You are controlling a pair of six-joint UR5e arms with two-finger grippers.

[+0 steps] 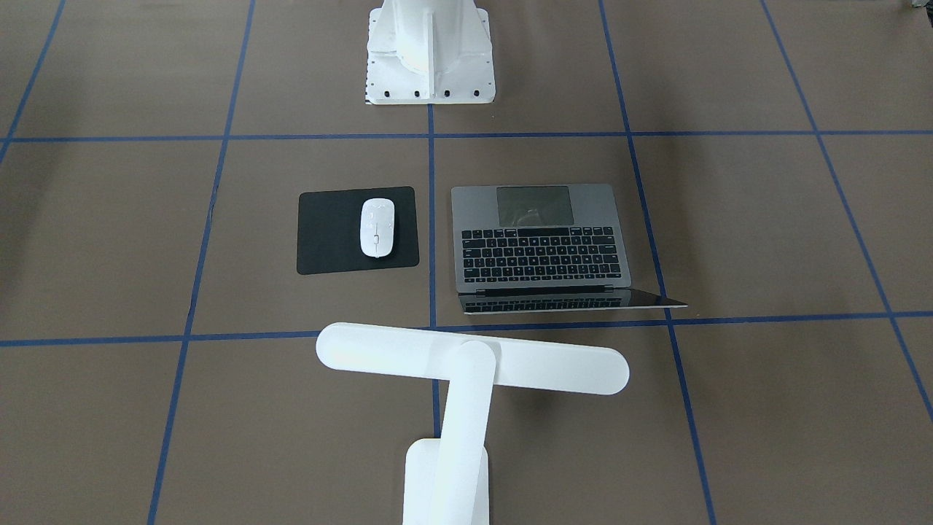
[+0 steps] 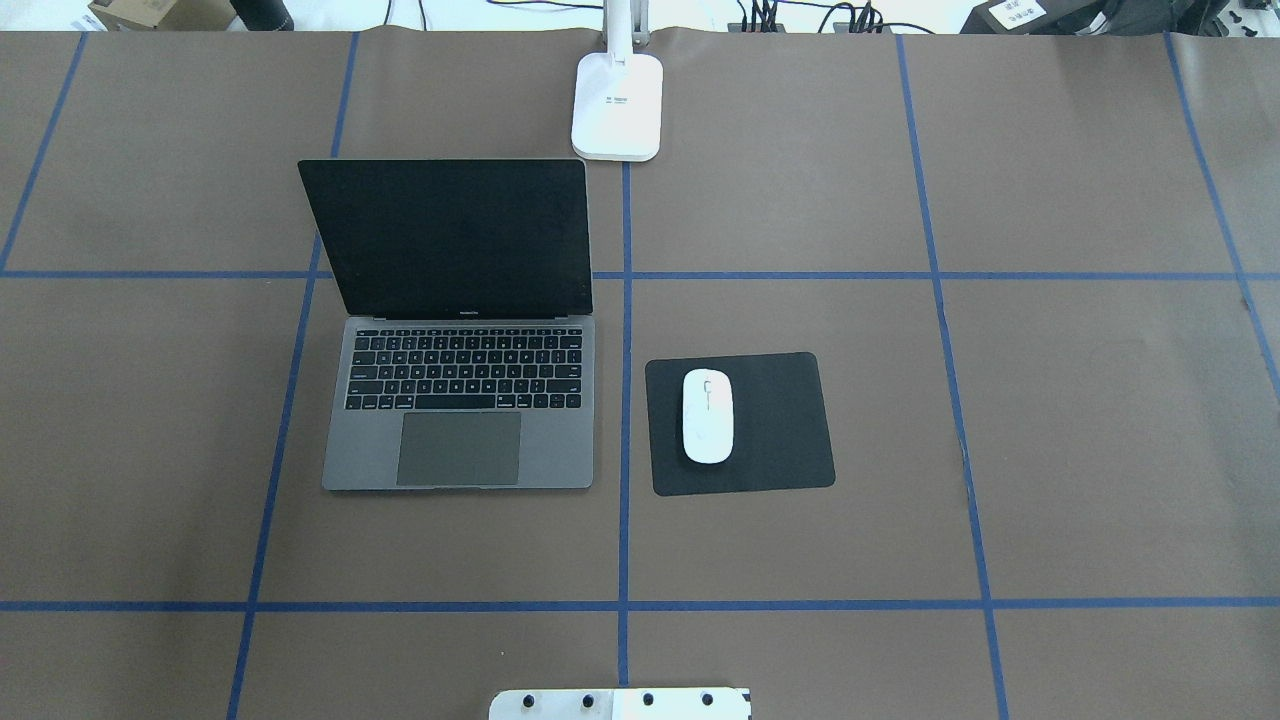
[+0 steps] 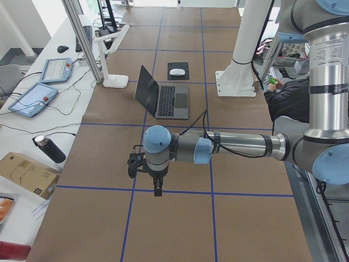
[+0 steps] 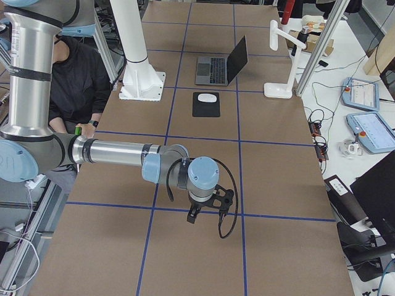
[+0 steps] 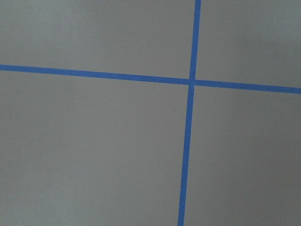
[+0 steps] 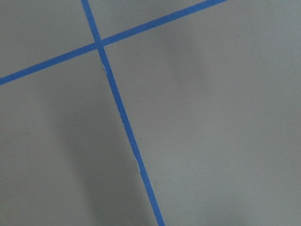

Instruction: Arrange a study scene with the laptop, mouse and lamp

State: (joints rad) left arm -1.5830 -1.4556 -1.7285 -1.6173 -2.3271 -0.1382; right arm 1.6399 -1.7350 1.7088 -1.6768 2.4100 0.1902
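Well apart from laptop, mouse and lamp: left pincer, right pincer, openness indiscernible.

Left arm and right arm stretch level; left gripper, right gripper point down, jaws unreadable

Light is bright, even and diffuse, falling from above onto the matte brown worktop, which shows no glare. Shadows are faint and soft-edged; the clearest lies under the head of the lamp. The lamp and the white pedestal are nearly blown out. The glossy screen of the laptop mirrors its keys. Both wrist views look soft and greyish; the right one carries two broad, blurred shadow bands.
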